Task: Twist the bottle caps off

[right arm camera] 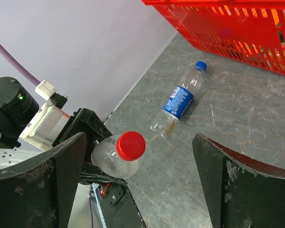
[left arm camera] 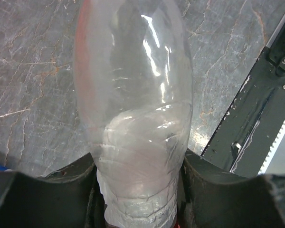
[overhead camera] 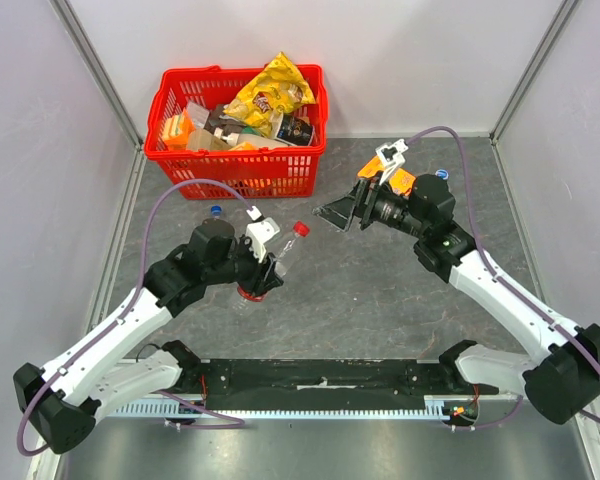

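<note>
The red cap [right arm camera: 130, 145] sits on the neck of a clear bottle [left arm camera: 133, 118] that is held up off the tabletop [overhead camera: 380, 300]. In the top view the bottle's long axis runs on a slant: its base is low and to the left, by the left arm's wrist, and its neck rises up and to the right, away from the arm bases. The cap end points toward the right gripper [overhead camera: 338, 213], and in the right wrist view the cap's flat top faces that camera almost head on.

The left gripper [overhead camera: 260, 278] is clamped on the lower body of this bottle. In the left wrist view its two fingers [left arm camera: 52, 194] press against the plastic on either side, and the clear shoulder reaches toward the camera over the grey stone-patterned surface.

The right gripper stands with its jaws spread wide and nothing between them. It is near the red cap but apart from it, and in its own view the cap shows in the gap between the two dark fingers [right arm camera: 242, 190].

A second bottle, the blue-labelled bottle [right arm camera: 179, 102], lies on its side on the tabletop beyond the held one. Its blue cap [right arm camera: 200, 65] is on and points toward the red basket [overhead camera: 180, 150]. The basket stands at the far edge and is filled with packets, a yellow bag [overhead camera: 270, 95] on top.
</note>
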Motion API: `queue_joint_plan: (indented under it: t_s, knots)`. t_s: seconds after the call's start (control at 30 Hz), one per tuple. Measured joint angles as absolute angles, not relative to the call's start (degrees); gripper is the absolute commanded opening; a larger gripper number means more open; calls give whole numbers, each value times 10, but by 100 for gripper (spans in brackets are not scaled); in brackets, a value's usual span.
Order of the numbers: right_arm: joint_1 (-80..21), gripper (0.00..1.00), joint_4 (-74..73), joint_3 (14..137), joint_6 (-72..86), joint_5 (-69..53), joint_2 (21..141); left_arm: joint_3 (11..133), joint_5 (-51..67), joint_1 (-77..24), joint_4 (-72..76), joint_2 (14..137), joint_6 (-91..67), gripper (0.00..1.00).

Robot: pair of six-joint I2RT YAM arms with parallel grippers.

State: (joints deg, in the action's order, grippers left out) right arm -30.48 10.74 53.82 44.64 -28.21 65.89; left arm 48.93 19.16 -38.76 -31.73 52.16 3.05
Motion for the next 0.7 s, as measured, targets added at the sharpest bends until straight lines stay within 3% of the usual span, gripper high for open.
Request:
queue_joint_plan:
  t_s: [0.47, 0.7]
  knots:
    - [-302, 98, 43, 576, 445, -378, 791, 474, 155, -390, -331, 522, 30, 43]
    - [-304, 76, 102, 576, 488, -429, 806, 474, 153, -393, -329, 536, 30, 43]
